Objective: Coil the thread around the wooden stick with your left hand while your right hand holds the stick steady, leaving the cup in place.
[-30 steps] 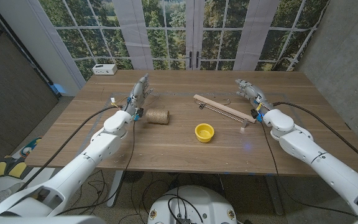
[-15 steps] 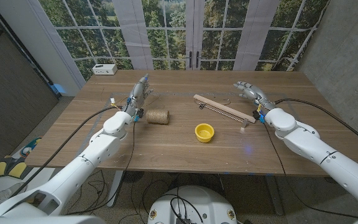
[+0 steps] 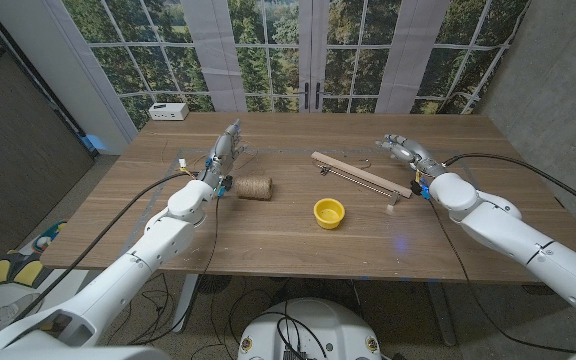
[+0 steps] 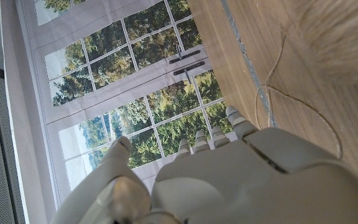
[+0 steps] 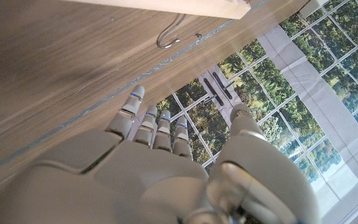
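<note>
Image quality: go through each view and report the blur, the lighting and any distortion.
Head view: even indoor light, soft shadows, wide-angle bowing at the edges; yellow cup, wooden stick and thread spool are sharp. Left wrist view: turned, left hand soft, spool a blur in one corner, loose thread crisp. Right wrist view: right hand soft, stick and metal hook clear.

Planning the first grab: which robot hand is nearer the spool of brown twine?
Left. The left robot hand hovers just behind the spool of brown twine; the right robot hand is far across the table.
</note>
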You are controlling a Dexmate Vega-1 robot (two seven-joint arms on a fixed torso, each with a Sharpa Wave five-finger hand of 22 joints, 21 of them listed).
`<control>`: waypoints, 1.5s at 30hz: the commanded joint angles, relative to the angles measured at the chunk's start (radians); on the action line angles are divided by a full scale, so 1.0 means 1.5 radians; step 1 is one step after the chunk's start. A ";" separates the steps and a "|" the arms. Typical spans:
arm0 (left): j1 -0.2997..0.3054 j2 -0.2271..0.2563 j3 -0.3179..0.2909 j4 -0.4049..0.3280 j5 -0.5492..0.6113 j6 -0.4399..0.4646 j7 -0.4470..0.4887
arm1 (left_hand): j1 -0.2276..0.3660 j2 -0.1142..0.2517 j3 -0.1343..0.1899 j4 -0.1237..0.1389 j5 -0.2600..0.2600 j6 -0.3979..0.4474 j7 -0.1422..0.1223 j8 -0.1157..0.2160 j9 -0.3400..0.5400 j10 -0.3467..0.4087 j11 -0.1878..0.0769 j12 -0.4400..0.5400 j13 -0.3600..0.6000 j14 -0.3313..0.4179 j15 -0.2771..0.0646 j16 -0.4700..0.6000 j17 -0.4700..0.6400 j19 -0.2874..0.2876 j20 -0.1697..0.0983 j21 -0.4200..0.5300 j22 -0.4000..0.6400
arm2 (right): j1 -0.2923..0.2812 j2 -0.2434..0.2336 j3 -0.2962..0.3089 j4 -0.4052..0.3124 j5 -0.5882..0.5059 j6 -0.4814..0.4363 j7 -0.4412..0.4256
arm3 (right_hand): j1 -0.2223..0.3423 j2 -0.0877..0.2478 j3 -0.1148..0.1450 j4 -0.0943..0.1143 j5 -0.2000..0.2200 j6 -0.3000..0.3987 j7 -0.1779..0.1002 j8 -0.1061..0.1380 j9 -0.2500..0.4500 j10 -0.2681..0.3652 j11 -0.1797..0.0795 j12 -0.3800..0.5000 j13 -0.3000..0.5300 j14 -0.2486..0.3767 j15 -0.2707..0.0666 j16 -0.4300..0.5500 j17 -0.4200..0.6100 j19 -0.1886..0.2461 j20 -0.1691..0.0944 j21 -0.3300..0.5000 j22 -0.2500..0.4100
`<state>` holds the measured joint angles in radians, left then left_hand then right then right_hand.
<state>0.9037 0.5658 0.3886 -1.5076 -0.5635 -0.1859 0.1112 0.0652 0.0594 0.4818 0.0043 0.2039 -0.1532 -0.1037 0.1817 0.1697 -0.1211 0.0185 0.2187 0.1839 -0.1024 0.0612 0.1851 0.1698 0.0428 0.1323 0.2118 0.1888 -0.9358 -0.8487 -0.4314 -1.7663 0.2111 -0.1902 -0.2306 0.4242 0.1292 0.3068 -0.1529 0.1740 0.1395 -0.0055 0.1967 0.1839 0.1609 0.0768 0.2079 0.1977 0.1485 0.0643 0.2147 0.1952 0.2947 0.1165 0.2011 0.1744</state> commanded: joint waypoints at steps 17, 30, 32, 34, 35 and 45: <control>-0.023 -0.011 0.010 0.027 -0.002 0.005 -0.016 | -0.001 0.004 -0.003 0.002 0.006 0.009 0.001 0.007 0.003 0.009 0.001 0.003 0.003 0.003 0.000 0.002 0.004 0.005 0.004 0.006 0.001 | 0.025 -0.035 -0.054 -0.098 -0.120 -0.200 -0.014 | 0.025 0.000 0.013 -0.007 0.005 0.014 -0.003 0.003 0.002 0.012 -0.006 0.001 0.002 0.010 -0.012 0.003 0.000 0.003 0.003 0.002 0.004; -0.029 -0.014 0.012 0.039 -0.004 0.002 -0.024 | -0.001 0.004 -0.003 0.002 0.006 0.009 0.001 0.005 0.004 0.011 0.002 0.003 0.003 0.004 -0.001 0.001 0.004 0.006 0.002 0.006 0.001 | 0.056 -0.041 -0.098 -0.134 -0.179 -0.296 0.009 | 0.033 -0.001 0.016 -0.009 0.005 0.018 -0.005 0.004 0.002 0.015 -0.009 0.002 0.003 0.012 -0.015 0.003 0.000 0.004 0.002 0.003 0.004; -0.029 -0.014 0.011 0.040 -0.005 0.001 -0.024 | -0.001 0.004 -0.004 0.002 0.006 0.009 0.001 0.005 0.004 0.012 0.003 0.003 0.003 0.004 -0.001 0.001 0.004 0.006 0.002 0.006 0.001 | 0.058 -0.042 -0.102 -0.137 -0.184 -0.305 0.012 | 0.035 0.000 0.017 -0.009 0.005 0.021 -0.005 0.005 0.002 0.017 -0.009 0.002 0.003 0.014 -0.016 0.003 0.000 0.005 0.002 0.003 0.004; -0.029 -0.014 0.011 0.040 -0.005 0.001 -0.023 | -0.001 0.004 -0.004 0.002 0.006 0.009 0.001 0.005 0.004 0.011 0.003 0.003 0.004 0.004 -0.001 0.001 0.004 0.006 0.003 0.006 0.001 | 0.059 -0.043 -0.105 -0.140 -0.190 -0.311 0.013 | 0.038 0.000 0.018 -0.010 0.005 0.023 -0.006 0.005 0.002 0.018 -0.010 0.002 0.003 0.015 -0.018 0.003 -0.001 0.006 0.002 0.003 0.004; -0.028 -0.014 0.012 0.039 -0.004 0.002 -0.021 | -0.001 0.004 -0.004 0.002 0.006 0.009 0.001 0.005 0.004 0.011 0.003 0.003 0.004 0.004 -0.001 0.001 0.004 0.006 0.003 0.006 0.001 | 0.060 -0.043 -0.107 -0.141 -0.192 -0.317 0.014 | 0.039 0.000 0.019 -0.010 0.005 0.023 -0.007 0.005 0.003 0.020 -0.010 0.003 0.003 0.017 -0.017 0.004 -0.001 0.007 0.002 0.004 0.004; -0.036 -0.019 0.017 0.045 -0.002 0.006 -0.024 | -0.001 0.005 -0.004 0.003 0.006 0.010 0.001 0.005 0.004 0.012 0.003 0.002 0.004 0.004 -0.001 0.001 0.004 0.007 0.002 0.006 0.001 | 0.086 -0.044 -0.142 -0.155 -0.231 -0.375 0.039 | 0.061 -0.002 0.027 -0.015 0.005 0.036 -0.009 0.008 0.003 0.027 -0.016 0.003 0.003 0.035 -0.030 0.008 -0.002 0.017 0.003 0.007 0.004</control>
<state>0.8602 0.5434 0.4068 -1.4496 -0.5685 -0.1808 0.0796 0.0652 0.0594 0.4777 0.0085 0.2039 -0.1420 -0.0999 0.1817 0.1696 -0.1088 0.0232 0.2180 0.1837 -0.1027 0.0609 0.1851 0.1697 0.0483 0.1375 0.2118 0.1884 -0.8441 -0.9115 -0.5946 -1.9737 -0.0807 -0.6654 -0.2062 0.4994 0.1277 0.3385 -0.1764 0.1777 0.1798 -0.0161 0.2038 0.1837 0.1896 0.0554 0.2079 0.1975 0.1909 0.0218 0.2184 0.1905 0.3075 0.1215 0.2022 0.1743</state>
